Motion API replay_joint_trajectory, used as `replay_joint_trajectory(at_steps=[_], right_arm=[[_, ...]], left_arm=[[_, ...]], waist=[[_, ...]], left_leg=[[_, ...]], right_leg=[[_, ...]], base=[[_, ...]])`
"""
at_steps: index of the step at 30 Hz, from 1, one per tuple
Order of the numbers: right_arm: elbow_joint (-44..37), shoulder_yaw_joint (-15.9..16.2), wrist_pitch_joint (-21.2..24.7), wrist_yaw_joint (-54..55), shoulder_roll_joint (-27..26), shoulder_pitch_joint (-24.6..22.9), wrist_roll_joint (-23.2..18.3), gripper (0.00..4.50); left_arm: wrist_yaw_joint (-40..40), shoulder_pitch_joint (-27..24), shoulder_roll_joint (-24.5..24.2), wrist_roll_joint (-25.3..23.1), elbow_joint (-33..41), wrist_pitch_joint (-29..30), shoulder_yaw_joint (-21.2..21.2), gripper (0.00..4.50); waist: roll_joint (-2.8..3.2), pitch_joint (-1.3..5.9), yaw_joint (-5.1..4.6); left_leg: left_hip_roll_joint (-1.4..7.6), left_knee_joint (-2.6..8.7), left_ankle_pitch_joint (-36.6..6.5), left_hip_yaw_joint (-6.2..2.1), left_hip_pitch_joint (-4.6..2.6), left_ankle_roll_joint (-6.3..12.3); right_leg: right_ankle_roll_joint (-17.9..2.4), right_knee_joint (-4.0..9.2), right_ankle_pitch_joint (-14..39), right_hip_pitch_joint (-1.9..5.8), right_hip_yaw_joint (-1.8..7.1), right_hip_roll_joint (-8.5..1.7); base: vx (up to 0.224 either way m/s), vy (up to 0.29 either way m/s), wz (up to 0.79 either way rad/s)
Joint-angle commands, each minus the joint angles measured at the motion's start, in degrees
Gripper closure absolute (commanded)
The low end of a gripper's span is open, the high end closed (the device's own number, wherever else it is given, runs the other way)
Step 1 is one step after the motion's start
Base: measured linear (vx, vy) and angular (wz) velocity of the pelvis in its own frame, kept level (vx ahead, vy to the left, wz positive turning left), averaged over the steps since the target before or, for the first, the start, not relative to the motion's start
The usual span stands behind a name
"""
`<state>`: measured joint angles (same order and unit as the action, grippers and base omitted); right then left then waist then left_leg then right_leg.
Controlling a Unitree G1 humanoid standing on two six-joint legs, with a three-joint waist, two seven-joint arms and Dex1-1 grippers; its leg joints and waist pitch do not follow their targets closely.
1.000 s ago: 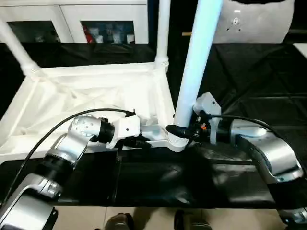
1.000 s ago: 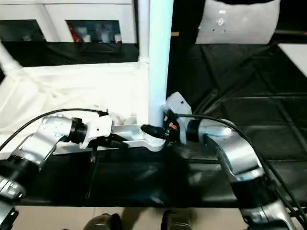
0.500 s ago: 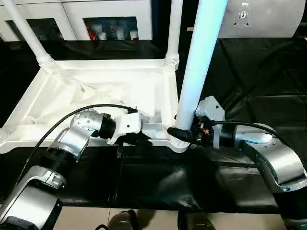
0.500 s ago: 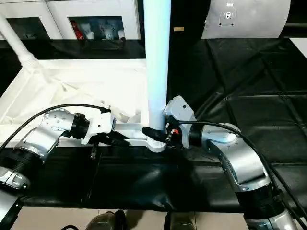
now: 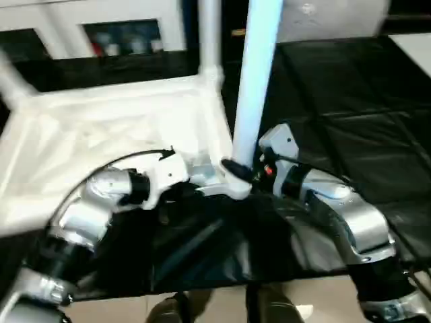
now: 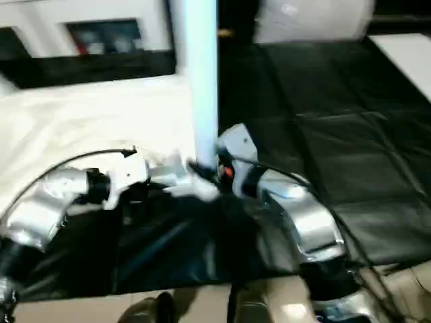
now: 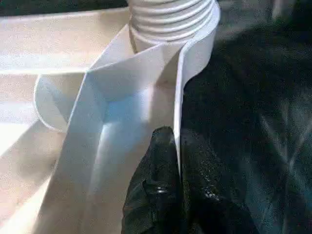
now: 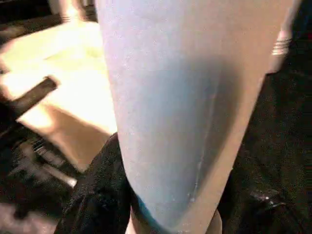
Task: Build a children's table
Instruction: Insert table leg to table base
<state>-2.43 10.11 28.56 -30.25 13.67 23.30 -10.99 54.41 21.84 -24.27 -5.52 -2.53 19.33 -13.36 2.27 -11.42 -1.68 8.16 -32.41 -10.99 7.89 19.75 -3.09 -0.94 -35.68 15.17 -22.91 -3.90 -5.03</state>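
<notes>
The children's table top (image 5: 101, 128) lies upside down on the black sheet, ribbed side up. A long white leg (image 5: 259, 74) stands upright in its near right corner socket (image 7: 170, 19). My right gripper (image 5: 237, 171) is shut around the base of this leg, with a black finger (image 8: 97, 195) on either side. My left gripper (image 7: 178, 156) is shut on the thin near rim (image 7: 187, 58) of the top, just beside that socket. Another leg (image 5: 209, 33) stands in the far right corner, and a further one (image 5: 13, 81) at the far left.
The black sheet-covered work surface (image 5: 337, 101) stretches to the right of the table top. White cabinets (image 5: 101, 20) and a pale panel (image 5: 323, 17) stand behind. The surface's front edge runs just below my arms, with floor (image 5: 202, 306) under it.
The whole picture has shifted and tilted, so the camera has moved. Both grippers keep the same holds on the rim and the leg.
</notes>
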Motion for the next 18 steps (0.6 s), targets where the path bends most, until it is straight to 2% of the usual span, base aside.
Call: replay_joint_trajectory(at_steps=[1,2,3,4,5,6,7,8,12,14,16,18], right_arm=[[8.54,0.51,2.81,4.30,-1.01,-1.84,2.99,2.60],[9.67,0.03,2.11,5.71,-1.61,-1.14,3.39,2.60],[9.67,0.03,2.11,5.71,-1.61,-1.14,3.39,2.60],[9.67,0.03,2.11,5.71,-1.61,-1.14,3.39,2.60],[10.89,-0.46,1.20,7.02,-2.07,-0.43,3.79,2.60],[11.75,-0.75,0.82,7.39,-2.46,0.02,3.85,2.60],[11.75,-0.75,0.82,7.39,-2.46,0.02,3.85,2.60],[12.36,-0.82,0.38,7.59,-2.72,0.31,3.92,2.60],[13.39,-1.01,-0.26,7.62,-3.67,0.75,3.61,2.61],[13.69,-1.03,-0.47,7.33,-3.97,0.89,3.30,2.61],[14.21,-1.22,-0.68,7.35,-4.26,1.08,3.06,2.61],[15.04,-1.68,-1.04,7.38,-4.48,1.41,2.76,2.61]], left_arm=[[-5.06,-1.05,2.69,-1.82,2.86,4.15,-0.31,4.50],[-6.50,-0.74,4.16,-2.10,4.10,6.00,-0.90,4.50],[-6.50,-0.74,4.16,-2.10,4.10,6.00,-0.90,4.50],[-6.50,-0.74,4.16,-2.10,4.10,6.00,-0.90,4.50],[-7.93,-0.03,5.55,-2.33,4.70,7.54,-1.32,4.50],[-9.05,0.84,6.24,-2.35,5.00,8.65,-1.77,4.50],[-9.05,0.84,6.24,-2.35,5.00,8.65,-1.77,4.50],[-10.05,1.86,6.43,-2.56,4.77,9.34,-2.17,4.50],[-11.25,2.92,6.12,-4.58,4.13,10.09,-2.48,4.50],[-11.54,2.81,5.83,-5.47,4.32,10.18,-2.57,4.50],[-12.02,2.67,5.55,-5.99,4.50,9.91,-2.75,4.50],[-12.27,2.65,5.79,-5.64,4.61,10.70,-2.53,4.50]], waist=[[-1.29,2.34,0.67],[-0.03,1.77,0.57],[0.50,2.05,0.31],[0.77,2.20,-0.07],[0.77,3.03,-0.07],[0.78,2.84,-0.04],[0.77,2.57,0.02],[0.47,2.87,0.08],[0.12,2.78,0.33],[0.24,2.95,0.42],[0.11,2.89,0.42],[0.09,2.97,0.49]], left_leg=[[1.08,0.97,-5.01,-2.42,2.45,1.63],[2.23,3.99,-10.50,-2.86,3.14,-0.48],[3.00,4.48,-15.69,-3.29,2.48,-1.17],[3.71,4.97,-24.38,-3.62,1.31,-1.63],[4.21,5.05,-26.20,-3.30,0.23,-1.83],[4.27,5.56,-24.96,-3.12,0.92,-1.25],[4.24,5.70,-25.64,-2.99,0.90,-1.13],[4.00,5.45,-25.73,-2.72,0.80,-0.71],[3.81,5.20,-24.67,-2.26,0.76,0.44],[3.80,5.08,-24.33,-2.22,0.67,0.57],[3.80,5.10,-24.48,-2.17,0.58,0.74],[3.84,5.04,-23.54,-2.06,0.62,1.02]], right_leg=[[-1.47,9.56,48.65,3.36,3.89,-7.42],[-2.40,8.72,42.25,2.90,1.85,-4.94],[-3.16,8.10,37.69,2.61,1.61,-4.26],[-4.66,7.69,31.55,1.99,1.50,-3.78],[-7.41,7.33,23.91,1.81,2.15,-3.89],[-9.34,6.87,18.42,2.36,2.08,-3.79],[-9.40,7.04,18.64,2.30,2.01,-3.84],[-8.78,7.36,20.58,2.54,2.00,-4.16],[-6.70,8.31,26.79,2.20,1.93,-4.72],[-6.23,8.45,27.29,2.16,1.89,-4.73],[-6.15,8.53,27.04,2.02,1.83,-4.65],[-6.64,8.39,25.67,2.02,1.93,-4.68]], base=[[0.059,0.048,-0.43],[0.059,0.048,-0.43],[0.002,0.069,-0.22],[0.000,0.000,0.00],[0.000,0.000,0.00],[0.000,0.000,0.00],[0.000,0.000,0.00],[0.000,0.000,0.00],[0.000,0.000,0.00],[0.000,0.000,0.00],[0.000,0.000,0.00],[0.000,0.000,0.00]])
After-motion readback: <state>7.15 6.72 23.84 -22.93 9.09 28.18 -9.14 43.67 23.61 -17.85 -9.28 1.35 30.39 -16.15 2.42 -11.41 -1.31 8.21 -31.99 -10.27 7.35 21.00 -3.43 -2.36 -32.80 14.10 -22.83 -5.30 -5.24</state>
